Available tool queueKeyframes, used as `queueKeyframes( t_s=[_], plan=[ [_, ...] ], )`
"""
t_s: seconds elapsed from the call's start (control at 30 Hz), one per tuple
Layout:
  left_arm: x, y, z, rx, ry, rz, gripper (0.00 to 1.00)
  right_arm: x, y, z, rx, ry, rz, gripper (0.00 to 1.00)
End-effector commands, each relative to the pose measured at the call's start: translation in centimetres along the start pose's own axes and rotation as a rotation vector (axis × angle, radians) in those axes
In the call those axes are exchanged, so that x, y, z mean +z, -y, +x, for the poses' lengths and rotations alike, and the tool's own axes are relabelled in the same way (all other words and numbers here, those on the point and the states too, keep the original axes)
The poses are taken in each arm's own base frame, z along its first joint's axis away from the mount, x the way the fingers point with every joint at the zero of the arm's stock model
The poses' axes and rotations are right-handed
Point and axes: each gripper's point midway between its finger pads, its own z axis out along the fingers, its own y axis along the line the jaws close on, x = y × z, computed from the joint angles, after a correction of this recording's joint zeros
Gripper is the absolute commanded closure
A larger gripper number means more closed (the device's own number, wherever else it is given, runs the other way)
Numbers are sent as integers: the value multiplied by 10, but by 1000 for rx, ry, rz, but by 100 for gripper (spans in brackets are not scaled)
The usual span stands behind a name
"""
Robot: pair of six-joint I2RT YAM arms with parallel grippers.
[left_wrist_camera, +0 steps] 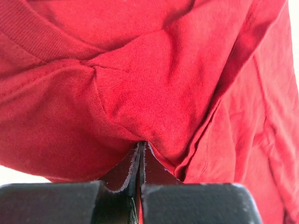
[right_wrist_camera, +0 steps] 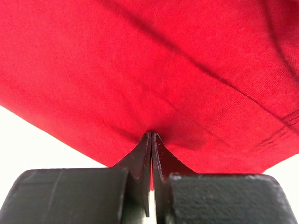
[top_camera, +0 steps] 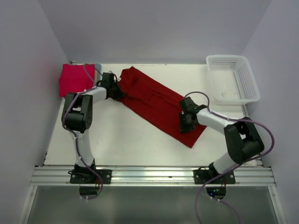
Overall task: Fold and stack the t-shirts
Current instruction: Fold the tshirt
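Top external view: nearest the arm bases, the right gripper is down on the near right end of the dark red tee. The tee lies as a long band running diagonally across the table, from near right to far left. In the right wrist view the right gripper has its jaws pressed together on a pinch of the tee, close to its hemmed edge, with bare table showing at either side.

Farther back, the left gripper meets the tee's far left end. The left wrist view shows the left gripper clamped tight on a bunched fold of the tee, a ribbed band crossing above.

At the far left corner a pink tee lies folded, with a strip of blue-grey tee showing at its right edge. A white basket stands in the far right corner, well apart from both grippers.
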Motion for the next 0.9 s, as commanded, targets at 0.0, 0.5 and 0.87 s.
queueKeyframes(
  t_s=[0.0,0.5,0.87],
  plan=[
    [21,0,-11,46,-37,13,100,-18,-12,49,-30,-94,-3,100],
    [81,46,-19,102,-155,232,100,-65,-115,112,-177,-93,-201,100],
    [44,43,-9,144,-137,251,100,-109,-56,-18,-129,313,243,100]
  ],
)
